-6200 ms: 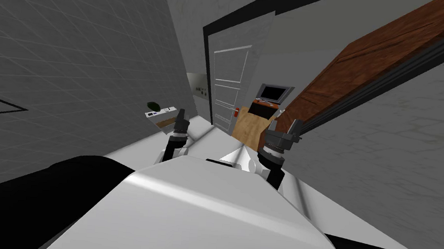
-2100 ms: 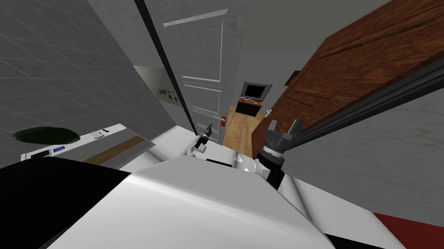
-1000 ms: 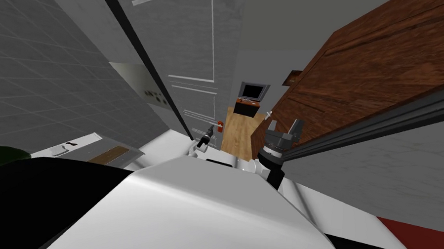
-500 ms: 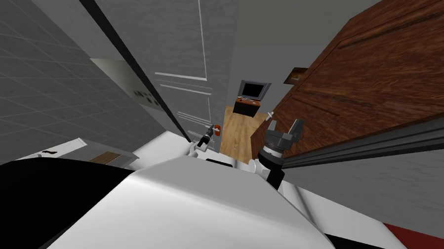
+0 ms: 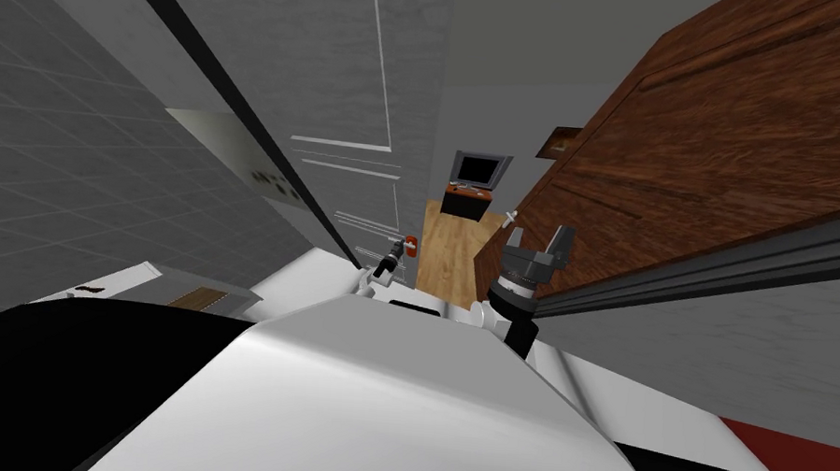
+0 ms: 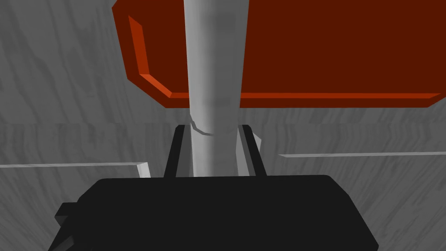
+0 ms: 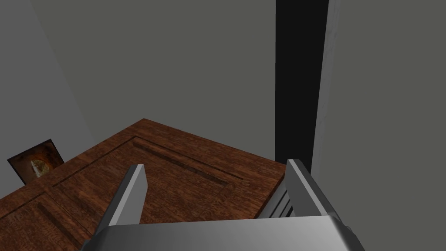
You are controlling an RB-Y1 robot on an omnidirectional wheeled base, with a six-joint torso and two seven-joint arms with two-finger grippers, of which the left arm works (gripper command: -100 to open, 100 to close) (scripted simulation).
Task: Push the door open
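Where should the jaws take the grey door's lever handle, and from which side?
Likely best: take the lever handle by its straight round bar, coming square at the grey door, jaws on either side; the bar is slim. The left gripper grips it so.

Grey door (image 5: 365, 74): left, ajar.
Left gripper (image 5: 396, 251): at the grey door's red handle (image 5: 411, 242).
Right gripper (image 5: 539, 237): fingers apart, beside brown door (image 5: 697, 147), right.
Far: wood floor (image 5: 450, 249), dark screen (image 5: 477, 170).
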